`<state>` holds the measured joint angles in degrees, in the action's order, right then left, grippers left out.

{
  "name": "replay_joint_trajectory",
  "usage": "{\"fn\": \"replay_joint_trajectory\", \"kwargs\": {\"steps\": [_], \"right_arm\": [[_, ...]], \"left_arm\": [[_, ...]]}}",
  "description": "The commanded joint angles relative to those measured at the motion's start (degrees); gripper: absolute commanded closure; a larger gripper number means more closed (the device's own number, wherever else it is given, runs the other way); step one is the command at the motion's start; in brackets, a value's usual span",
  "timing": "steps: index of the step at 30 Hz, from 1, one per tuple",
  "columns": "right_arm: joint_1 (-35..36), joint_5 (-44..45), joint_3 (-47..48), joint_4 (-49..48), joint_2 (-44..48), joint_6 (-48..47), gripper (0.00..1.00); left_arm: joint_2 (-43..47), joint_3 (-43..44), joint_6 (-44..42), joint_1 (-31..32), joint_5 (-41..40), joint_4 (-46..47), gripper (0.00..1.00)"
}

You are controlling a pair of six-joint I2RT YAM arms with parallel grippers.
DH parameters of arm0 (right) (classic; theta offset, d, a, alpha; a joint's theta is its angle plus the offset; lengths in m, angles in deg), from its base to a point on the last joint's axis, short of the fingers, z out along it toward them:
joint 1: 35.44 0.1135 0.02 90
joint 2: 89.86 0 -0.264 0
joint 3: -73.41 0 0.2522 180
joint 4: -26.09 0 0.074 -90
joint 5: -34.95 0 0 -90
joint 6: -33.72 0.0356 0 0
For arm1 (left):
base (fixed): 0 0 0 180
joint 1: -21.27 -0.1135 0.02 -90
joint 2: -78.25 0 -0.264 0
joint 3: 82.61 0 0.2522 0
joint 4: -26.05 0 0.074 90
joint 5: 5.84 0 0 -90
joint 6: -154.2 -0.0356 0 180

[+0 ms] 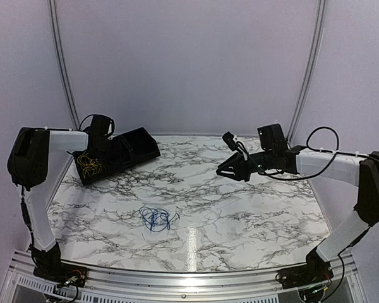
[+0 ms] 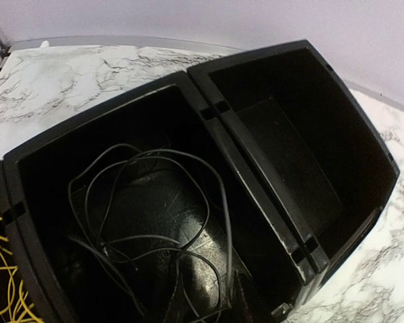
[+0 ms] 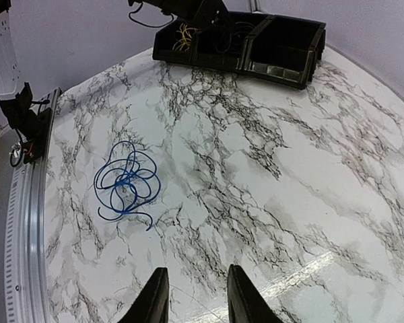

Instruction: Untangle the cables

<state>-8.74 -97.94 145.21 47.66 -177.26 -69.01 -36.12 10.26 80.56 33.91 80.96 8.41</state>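
Cables apart: blue cable (image 3: 124,178) on the table (image 3: 289,202), black cable (image 2: 155,215) and yellow cable (image 1: 90,165) in neighbouring tray (image 2: 256,175) compartments; my right end effector (image 3: 192,296) released, left end effector (image 1: 100,144) I cannot tell.

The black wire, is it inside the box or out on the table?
Inside. The black wire lies looped on the floor of the black box's middle compartment, with walls all around it.

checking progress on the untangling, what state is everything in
blue cable: loose tangle on the table, not held
black cable: coiled in the bin's middle compartment
yellow cable: in the bin's end compartment
bin: other end compartment empty
right end effector: open, holding nothing
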Motion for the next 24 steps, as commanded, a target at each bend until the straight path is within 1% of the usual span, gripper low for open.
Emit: {"fn": "replay_joint_trajectory", "kwargs": {"steps": [1, 3, 6, 12, 14, 16, 17, 18, 19, 20, 22, 24], "right_arm": [[-0.35, 0.27, 2.25, 0.89, -0.76, -0.89, 0.69], [-0.35, 0.27, 2.34, 0.89, -0.76, -0.89, 0.69], [-0.35, 0.33, 2.33, 0.92, -0.67, -0.89, 0.70], [-0.34, 0.45, 2.34, 0.98, -0.85, -1.36, 0.70], [-0.33, 0.44, 2.29, 1.06, -0.85, -1.84, 0.70], [-0.35, 0.01, 2.25, 1.32, -0.72, -2.78, 0.70], [-0.37, -0.30, 2.25, 1.44, -0.68, -3.43, 0.69], [-0.42, -0.83, 2.25, 1.64, -0.55, -4.18, 0.69], [-0.34, -1.51, 2.19, 1.75, -0.36, -4.93, 0.69], [-0.34, -2.05, 2.09, 1.87, -0.14, -5.92, 0.68], [-0.29, -2.62, 2.22, 2.95, 0.25, -8.38, 0.67], [-0.13, -2.15, 2.69, 4.19, 0.74, -10.06, 0.67]], "left_arm": [[6.83, -0.54, 0.10, -0.34, -0.35, -3.45, 0.67], [8.99, -1.14, 0.07, -0.34, -0.98, -4.64, 0.61], [12.82, -2.48, -0.60, -0.34, -1.23, -5.60, 0.55], [22.14, -6.57, -0.51, 0.95, -0.34, -5.34, 0.53], [26.29, -8.51, -1.93, 2.71, 0.21, -4.60, 0.53], [30.65, -11.40, -4.78, 6.29, 1.10, -2.63, 0.50], [32.60, -13.05, -6.67, 8.36, 1.92, -1.62, 0.45], [34.66, -14.57, -8.26, 10.53, 2.55, -0.79, 0.38], [36.52, -16.11, -9.51, 12.75, 2.97, 0.06, 0.13], [38.00, -17.50, -10.54, 14.83, 5.15, 0.52, 0.03], [40.27, -19.31, -11.31, 17.62, 8.21, 0.30, 0.01], [42.14, -21.07, -8.62, 18.59, 9.25, -0.08, 0.01]]}}
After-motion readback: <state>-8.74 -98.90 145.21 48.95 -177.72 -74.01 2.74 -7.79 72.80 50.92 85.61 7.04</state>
